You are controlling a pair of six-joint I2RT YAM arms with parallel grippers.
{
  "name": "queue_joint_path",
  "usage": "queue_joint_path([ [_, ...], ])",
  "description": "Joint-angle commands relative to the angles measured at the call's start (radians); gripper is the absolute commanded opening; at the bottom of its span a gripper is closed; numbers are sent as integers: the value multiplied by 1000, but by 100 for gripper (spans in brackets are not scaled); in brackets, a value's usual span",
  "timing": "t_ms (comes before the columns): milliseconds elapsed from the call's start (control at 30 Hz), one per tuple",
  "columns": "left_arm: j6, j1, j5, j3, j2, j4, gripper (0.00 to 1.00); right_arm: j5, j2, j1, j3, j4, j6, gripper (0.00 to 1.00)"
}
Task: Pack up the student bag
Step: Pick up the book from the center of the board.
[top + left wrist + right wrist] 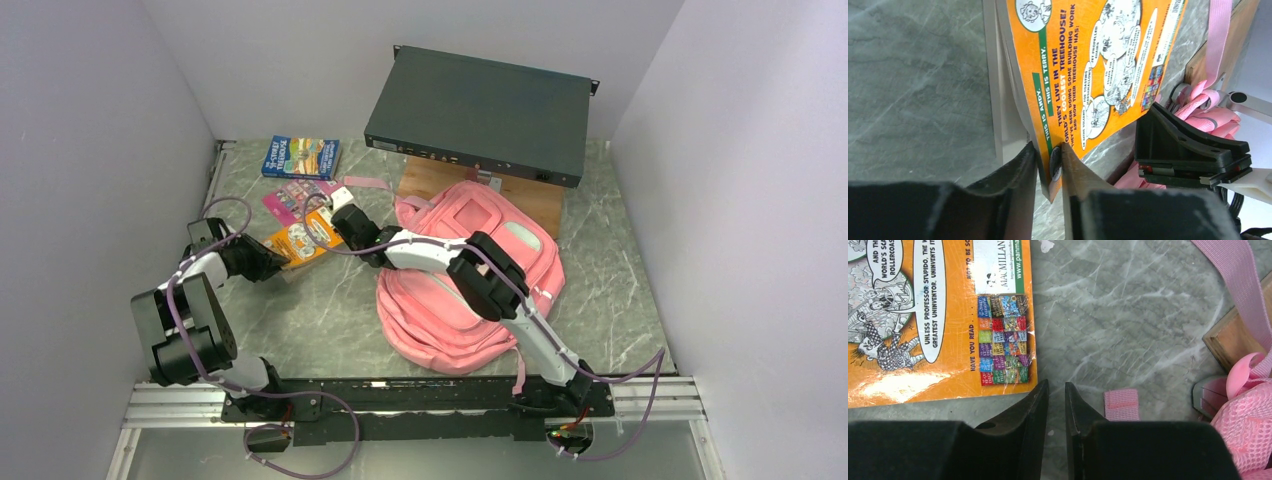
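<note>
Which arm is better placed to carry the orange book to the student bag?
Right. The left end effector pinches the orange book by its edge; the right end effector sits beside it, nearer the bag, gripping nothing.

Three books (301,157) (293,197) (300,243), one backpack (440,310), one rack unit (478,112).

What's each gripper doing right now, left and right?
Left gripper: jaws closed on the edge of the orange book.
Right gripper: jaws a narrow gap apart, holding nothing, just off the book's corner.
</note>
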State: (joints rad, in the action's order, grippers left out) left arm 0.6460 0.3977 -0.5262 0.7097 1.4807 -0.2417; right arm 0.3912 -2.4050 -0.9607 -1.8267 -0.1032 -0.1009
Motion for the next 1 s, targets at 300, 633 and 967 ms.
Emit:
queue_joint_path([
  [300,-137,-81,35,59,-166,-108,2,-67,287,-41,243,39,31,55],
  [633,-93,-176,40,39,-425,-238,4,-207,505,-206,582,409,436,77],
  [967,13,-185,-23,84,-548,-383,0,53,445,-314,751,813,595,92],
])
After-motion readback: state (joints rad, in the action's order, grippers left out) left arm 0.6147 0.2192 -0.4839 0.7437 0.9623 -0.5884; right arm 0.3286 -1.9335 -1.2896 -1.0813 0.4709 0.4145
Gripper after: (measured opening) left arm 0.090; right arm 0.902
